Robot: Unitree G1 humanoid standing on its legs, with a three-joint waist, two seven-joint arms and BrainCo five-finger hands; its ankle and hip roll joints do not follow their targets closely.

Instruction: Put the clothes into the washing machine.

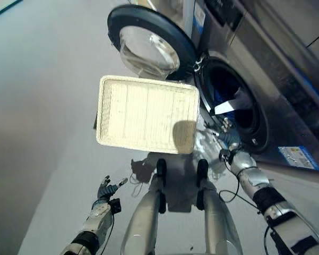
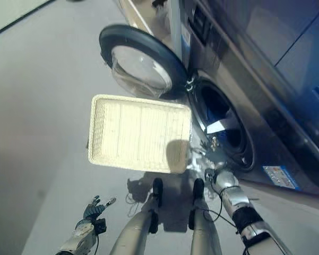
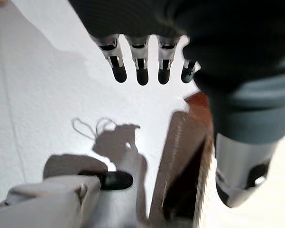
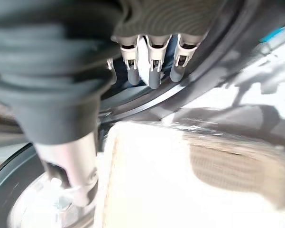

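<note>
Two hands: left hand [image 1: 107,189], right hand [image 1: 229,139]; one basket [image 1: 147,113]; one washing machine [image 1: 239,106].

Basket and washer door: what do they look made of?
Basket: probably cream plastic moulded as a matte lattice, going by its fine grid walls and floor. Washer door: a clear, glossy bowl, glass or plastic, showing highlights, set in a dark ring that looks like plastic.

Basket [image 1: 147,114] on floor [image 1: 42,106] left of washing machine [image 1: 265,64], before its door [image 1: 148,45].

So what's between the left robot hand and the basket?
Only bare grey floor, seen in the left eye view, lies between the open left robot hand and the empty white basket.
</note>
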